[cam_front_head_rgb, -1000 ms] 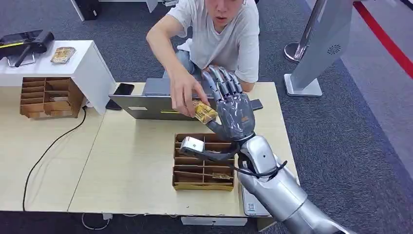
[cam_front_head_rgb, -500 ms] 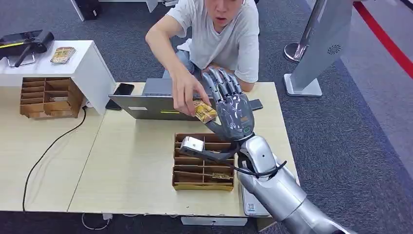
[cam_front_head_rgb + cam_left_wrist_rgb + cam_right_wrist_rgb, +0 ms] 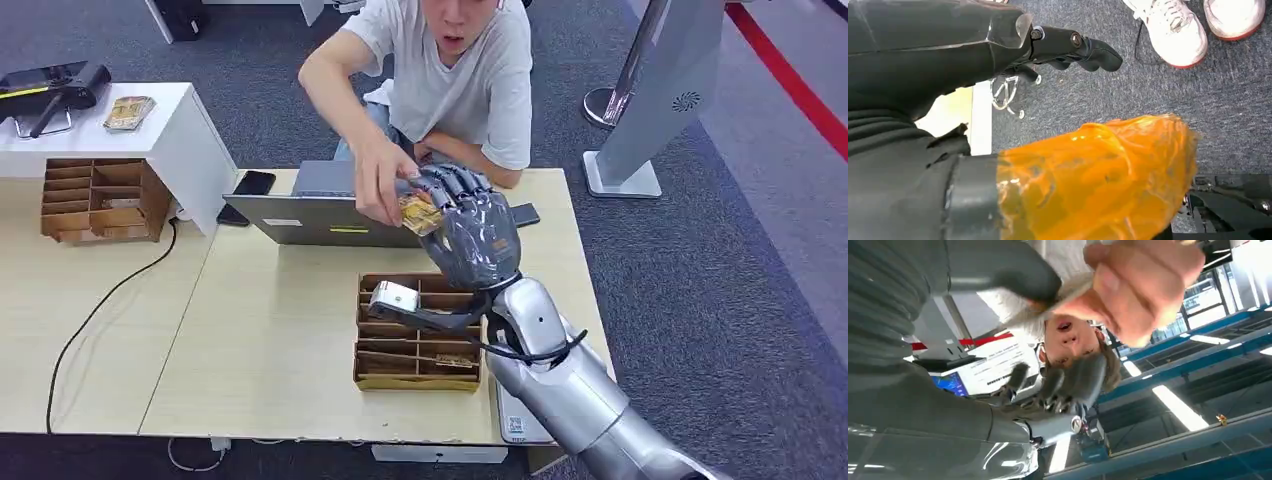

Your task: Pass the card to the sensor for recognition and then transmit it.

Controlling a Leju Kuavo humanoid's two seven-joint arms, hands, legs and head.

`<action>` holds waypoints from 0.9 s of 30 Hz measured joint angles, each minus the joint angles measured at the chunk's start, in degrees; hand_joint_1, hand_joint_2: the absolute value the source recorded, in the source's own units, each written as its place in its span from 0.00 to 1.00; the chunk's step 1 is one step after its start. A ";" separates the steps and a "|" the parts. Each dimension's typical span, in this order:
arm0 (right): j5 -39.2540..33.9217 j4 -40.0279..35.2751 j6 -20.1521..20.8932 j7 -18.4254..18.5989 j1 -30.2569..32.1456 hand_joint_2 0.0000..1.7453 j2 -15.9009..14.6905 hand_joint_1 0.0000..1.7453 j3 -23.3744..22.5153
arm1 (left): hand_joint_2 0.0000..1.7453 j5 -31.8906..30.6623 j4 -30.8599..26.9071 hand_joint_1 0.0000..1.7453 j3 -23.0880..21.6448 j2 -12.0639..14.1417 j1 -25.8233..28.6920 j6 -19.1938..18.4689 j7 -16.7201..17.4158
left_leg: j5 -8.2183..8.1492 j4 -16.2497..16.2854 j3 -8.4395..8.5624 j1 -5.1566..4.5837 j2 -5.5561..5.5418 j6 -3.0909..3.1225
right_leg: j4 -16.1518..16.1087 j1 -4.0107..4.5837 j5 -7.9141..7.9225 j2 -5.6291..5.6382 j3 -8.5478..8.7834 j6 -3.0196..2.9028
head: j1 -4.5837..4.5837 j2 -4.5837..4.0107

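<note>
My right hand is raised above the far side of the table, its fingers curled over a gold patterned card. A person's hand pinches the same card from the other side. In the right wrist view my thumb presses on the card's edge, right against the person's fingers. My left hand hangs over the grey carpet with nothing in it, its fingers apart from the orange-wrapped thumb.
A cardboard divided tray with cards lies below my right forearm. A grey laptop-like device and a black phone lie at the table's far edge. Another divided tray and a white stand are at the left. The person sits behind the table.
My right hand's fingers, straight and spread before, have curled down over the card. The person's hand and the card rose slightly toward my fingertips.
</note>
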 joint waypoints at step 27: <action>-1.20 0.00 0.50 -0.61 -0.20 1.00 0.37 1.00 0.28 | 0.00 0.74 0.00 0.00 0.00 0.00 0.00 0.02 0.00 | 0.00 0.00 0.00 0.00 0.00 0.00 | 0.00 0.00 0.00 0.00 0.00 0.00 | 0.00 0.00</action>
